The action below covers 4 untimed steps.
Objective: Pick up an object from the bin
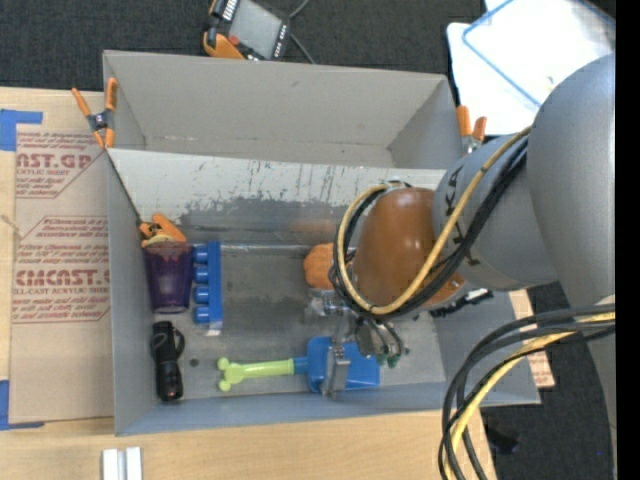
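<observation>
My gripper (340, 360) is low in the bin's front right part, right on top of a blue plastic thing (362, 373) that lies on the floor there. A light green bone-shaped handle (255, 370) sticks out to the left of that blue thing. An orange rounded thing (317, 265) lies just behind the gripper, partly hidden by the arm's cover.
Along the left wall stand a purple cup (168, 278), a small orange thing (160, 231) behind it and a blue ridged block (207, 284) beside it. A black object (167, 361) lies in the front left corner. The arm and its cables cover the bin's right side.
</observation>
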Motion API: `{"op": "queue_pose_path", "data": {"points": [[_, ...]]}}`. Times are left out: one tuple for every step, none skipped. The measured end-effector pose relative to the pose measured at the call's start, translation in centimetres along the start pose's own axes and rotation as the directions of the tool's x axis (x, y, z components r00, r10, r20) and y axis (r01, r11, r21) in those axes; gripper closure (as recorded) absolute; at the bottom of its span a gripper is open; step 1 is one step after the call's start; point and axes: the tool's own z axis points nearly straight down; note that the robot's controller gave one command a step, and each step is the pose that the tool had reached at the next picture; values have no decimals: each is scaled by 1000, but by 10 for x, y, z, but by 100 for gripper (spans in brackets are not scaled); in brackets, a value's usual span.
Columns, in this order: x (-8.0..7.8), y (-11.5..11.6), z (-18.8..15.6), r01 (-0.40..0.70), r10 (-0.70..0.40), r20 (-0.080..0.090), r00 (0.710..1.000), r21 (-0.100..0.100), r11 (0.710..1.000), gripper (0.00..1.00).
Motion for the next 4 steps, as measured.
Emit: {"op": "queue_pose_path", "data": {"points": [[3,2,-30,12,-12,15,1000,0,1000,0],[2,1,-5,3,-3,-1,1000,-1,1000,0],[7,-11,-2,22,-22,23,999,-1,1000,0],[3,0,-4,9,-9,8,1000,-3,1000,100]]}}
